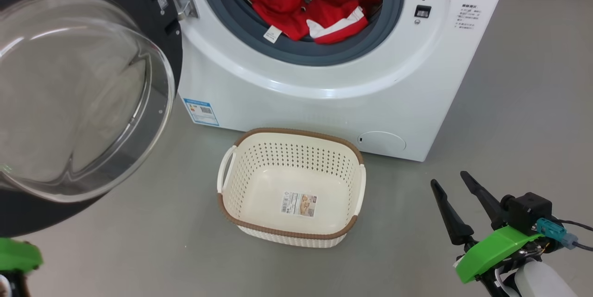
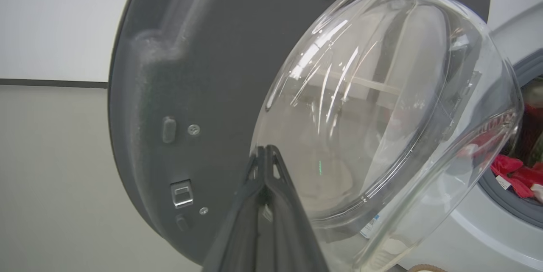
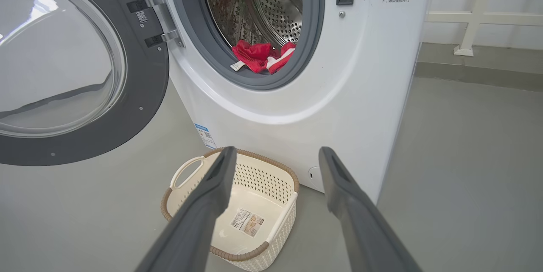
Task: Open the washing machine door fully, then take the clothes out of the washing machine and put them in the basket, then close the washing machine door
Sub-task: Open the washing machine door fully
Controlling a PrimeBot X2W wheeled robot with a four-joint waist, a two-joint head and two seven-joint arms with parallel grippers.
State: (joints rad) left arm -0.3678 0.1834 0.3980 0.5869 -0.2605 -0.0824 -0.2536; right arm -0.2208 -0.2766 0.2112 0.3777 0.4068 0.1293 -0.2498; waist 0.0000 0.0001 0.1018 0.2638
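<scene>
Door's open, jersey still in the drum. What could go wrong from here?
1. The shut left end effector sits close to the washing machine door; withdrawing may scrape its glass.
2. The clothes lie at the grey gasket lip and could snag, or miss the small basket below.

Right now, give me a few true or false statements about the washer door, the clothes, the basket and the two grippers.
1. The washing machine door is open. True.
2. The clothes are in the basket. False: they lie inside the washing machine.
3. The right gripper is shut. False: its fingers stand apart.
4. The left gripper is shut, close to the door. True.
5. The basket stands on the floor before the washing machine. True.
</scene>
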